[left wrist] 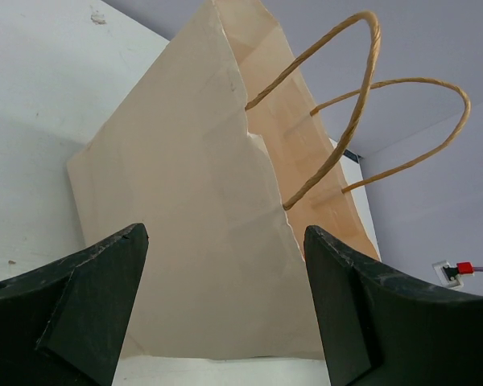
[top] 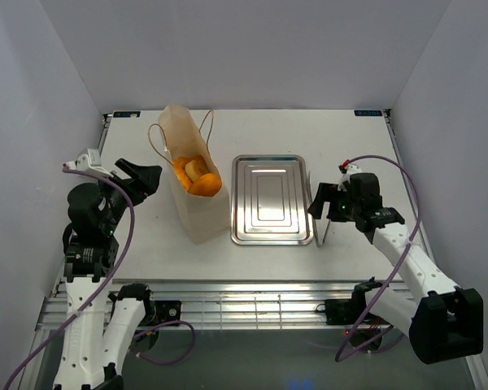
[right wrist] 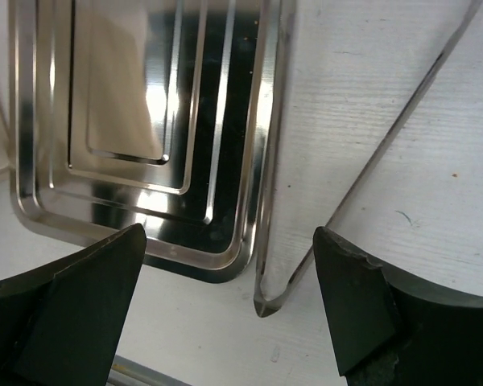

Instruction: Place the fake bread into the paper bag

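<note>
We've got bread (top: 197, 175) in the bag (top: 202, 213); our left gripper (top: 149, 176), open just left of it, could tip it; right gripper (top: 324, 201), well right, open too.

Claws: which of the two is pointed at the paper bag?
The left claw: open, it faces the side of the paper bag. The right claw, also open, hangs over the tongs beside the tray instead.

Robot lab cell: white enclosure walls (top: 41, 97), aluminium base rail (top: 244, 309).
</note>
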Motion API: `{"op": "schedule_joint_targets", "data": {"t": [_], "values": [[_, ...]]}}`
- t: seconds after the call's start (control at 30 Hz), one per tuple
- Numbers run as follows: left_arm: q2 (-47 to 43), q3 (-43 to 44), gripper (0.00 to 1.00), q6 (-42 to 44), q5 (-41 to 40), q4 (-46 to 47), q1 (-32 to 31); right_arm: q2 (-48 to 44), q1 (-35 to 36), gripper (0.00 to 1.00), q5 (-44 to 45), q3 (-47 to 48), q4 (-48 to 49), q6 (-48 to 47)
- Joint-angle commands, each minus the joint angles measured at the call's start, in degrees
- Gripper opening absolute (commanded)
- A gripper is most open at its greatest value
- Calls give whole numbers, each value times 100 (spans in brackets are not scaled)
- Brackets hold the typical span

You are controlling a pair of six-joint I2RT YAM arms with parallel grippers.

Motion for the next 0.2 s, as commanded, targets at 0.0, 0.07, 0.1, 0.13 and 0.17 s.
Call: {"op": "schedule_joint_targets", "data": {"t": [0.0,0.07,0.1,0.13,0.17], "values": [[-177,-65,89,-52,30,90,10,-327,-32,90,-663,-163,206,124],[-212,-144,89,-34,4,90,10,-520,-32,90,-978,-347,329,150],[-239,-171,89,-34,-13,81,10,-582,-23,90,-1058,-418,495,176],[-256,-241,89,-43,-22,90,10,-669,-32,90,-1129,-470,558,185],[-257,-276,89,-51,-22,90,10,-714,-32,90,-1278,-523,611,194]]}}
